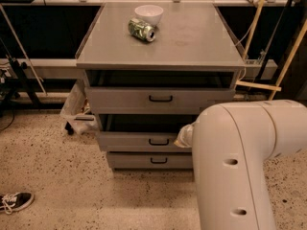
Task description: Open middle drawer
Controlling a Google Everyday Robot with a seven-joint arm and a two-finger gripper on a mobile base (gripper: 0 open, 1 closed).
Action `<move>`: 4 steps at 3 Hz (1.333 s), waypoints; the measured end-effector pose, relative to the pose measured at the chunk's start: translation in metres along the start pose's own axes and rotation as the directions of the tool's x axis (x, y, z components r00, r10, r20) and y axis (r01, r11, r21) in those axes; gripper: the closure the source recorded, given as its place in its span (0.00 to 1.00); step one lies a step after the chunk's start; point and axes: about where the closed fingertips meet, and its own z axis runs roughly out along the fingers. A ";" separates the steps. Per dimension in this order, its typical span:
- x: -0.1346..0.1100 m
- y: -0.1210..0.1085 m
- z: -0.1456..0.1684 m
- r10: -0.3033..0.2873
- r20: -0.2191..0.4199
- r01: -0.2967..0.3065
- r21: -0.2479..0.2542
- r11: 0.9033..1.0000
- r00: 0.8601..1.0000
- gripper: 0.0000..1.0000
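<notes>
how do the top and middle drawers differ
The top drawer has a wider, taller front than the middle drawer. The top drawer's front shows except for its lower right corner; the arm hides the middle drawer's right end, where the gripper sits. Both are grey and flat-fronted, with a dark gap above.

The robot's white arm (240,166), itself cut off by the bottom and right edges, covers the right ends of the middle drawer (139,141) and the bottom drawer (144,161), below the front right corner of the worktop (192,47). The gripper (184,136) is almost wholly hidden behind it; only a pale tip shows against the middle drawer's front. The print on the green can (142,29), near the worktop's far edge, is too small to read. The left edge cuts off a black sneaker (14,201).
</notes>
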 end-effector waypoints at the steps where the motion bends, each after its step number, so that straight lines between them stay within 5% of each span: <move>1: -0.002 -0.002 -0.004 0.000 0.000 0.000 0.000 1.000 1.000 1.00; 4: 0.010 0.001 -0.018 0.018 0.003 -0.018 0.000 1.000 1.000 1.00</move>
